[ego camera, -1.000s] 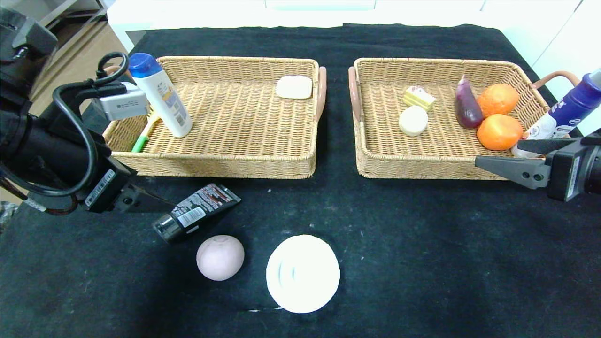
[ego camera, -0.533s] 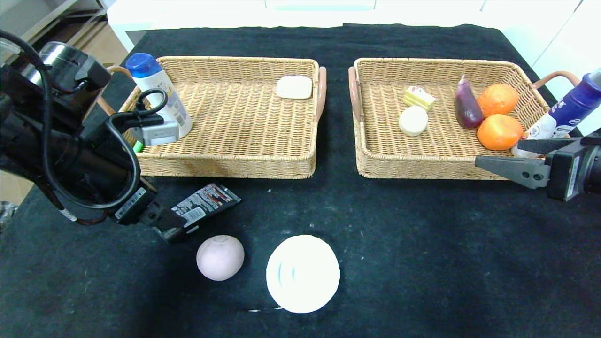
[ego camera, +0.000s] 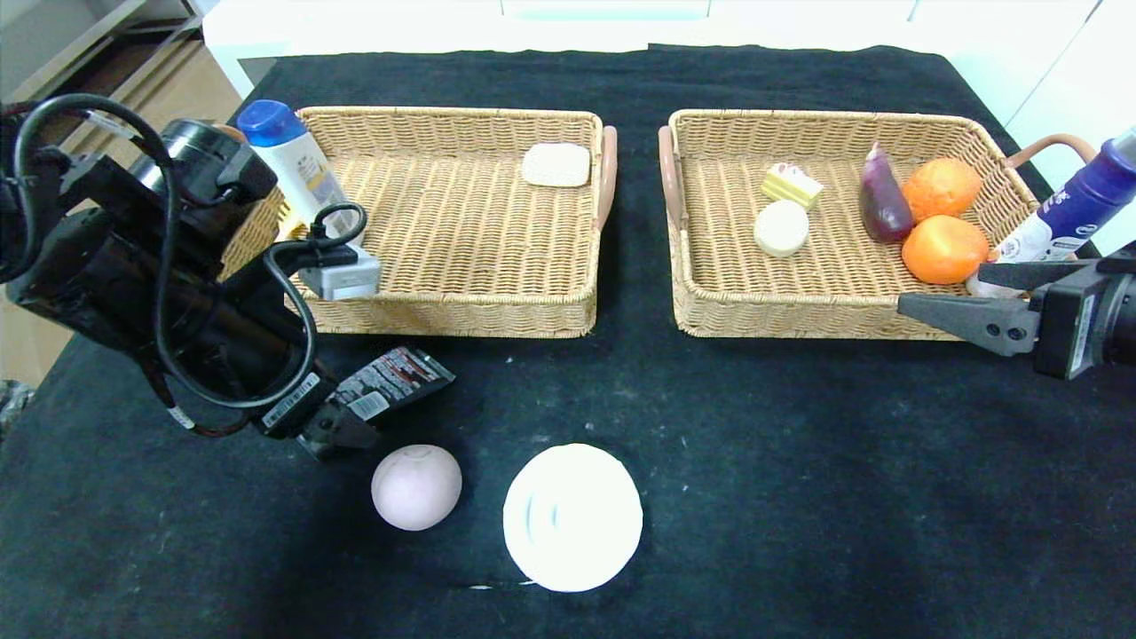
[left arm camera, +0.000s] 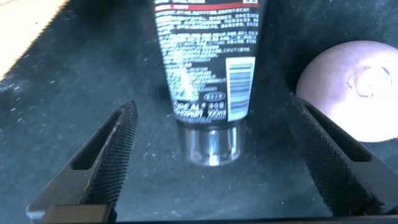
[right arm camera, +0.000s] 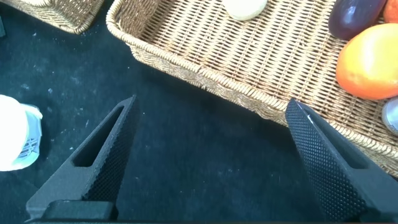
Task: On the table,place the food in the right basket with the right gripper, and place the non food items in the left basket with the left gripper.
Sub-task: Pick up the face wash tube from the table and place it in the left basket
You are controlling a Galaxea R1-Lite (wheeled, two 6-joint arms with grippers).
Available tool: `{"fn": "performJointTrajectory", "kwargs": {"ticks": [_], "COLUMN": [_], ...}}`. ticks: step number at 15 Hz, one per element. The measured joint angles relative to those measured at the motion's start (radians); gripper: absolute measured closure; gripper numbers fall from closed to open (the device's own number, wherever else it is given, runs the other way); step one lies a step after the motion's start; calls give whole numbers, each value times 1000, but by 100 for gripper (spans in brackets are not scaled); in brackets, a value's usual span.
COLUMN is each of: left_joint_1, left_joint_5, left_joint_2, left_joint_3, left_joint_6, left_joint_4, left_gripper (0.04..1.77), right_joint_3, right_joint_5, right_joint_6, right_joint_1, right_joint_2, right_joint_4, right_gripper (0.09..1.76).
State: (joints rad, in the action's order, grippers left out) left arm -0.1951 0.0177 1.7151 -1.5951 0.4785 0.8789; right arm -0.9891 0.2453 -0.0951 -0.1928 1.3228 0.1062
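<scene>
Your left gripper (left arm camera: pixel 211 162) hangs spread wide over the black tube (left arm camera: pixel 208 68), ribbed fingers (left arm camera: pixel 109 155) on either flank of its clear cap end, not touching. The tube's long axis runs straight away from the gripper, so closing across its soft, glossy, printed body looks right. The smooth matte pinkish-mauve bun (ego camera: pixel 416 486) sits just beside one finger; watch it. Beyond the tube stands the woven left basket (ego camera: pixel 461 217). Your right gripper (ego camera: pixel 963 306), also parted and empty, is parked far off by the right basket (ego camera: pixel 825 302).
</scene>
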Motion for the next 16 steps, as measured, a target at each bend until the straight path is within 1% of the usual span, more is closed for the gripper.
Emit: {"fn": "performJointTrajectory", "kwargs": {"ticks": [3, 6, 9, 15, 16], "left_joint_1": [-3, -12, -22, -31, -31], "left_joint_5": [-30, -44, -72, -99, -99], "left_joint_2": [26, 43, 53, 60, 60], "left_joint_3": [-6, 0, 2, 7, 7], "left_joint_6": [-1, -3, -3, -3, -3], "left_joint_4": [-5, -38, -39, -39, -39], "left_gripper": [9, 9, 9, 9, 17], "right_joint_3": [0, 0, 0, 0, 0], "right_joint_5": [0, 0, 0, 0, 0], "right_joint_6": [0, 0, 0, 1, 1], "right_joint_1": [0, 0, 0, 1, 1], "right_joint_2": [0, 0, -2, -2, -2], "right_joint_4": [0, 0, 0, 0, 0], "right_gripper": [14, 14, 14, 14, 14]}}
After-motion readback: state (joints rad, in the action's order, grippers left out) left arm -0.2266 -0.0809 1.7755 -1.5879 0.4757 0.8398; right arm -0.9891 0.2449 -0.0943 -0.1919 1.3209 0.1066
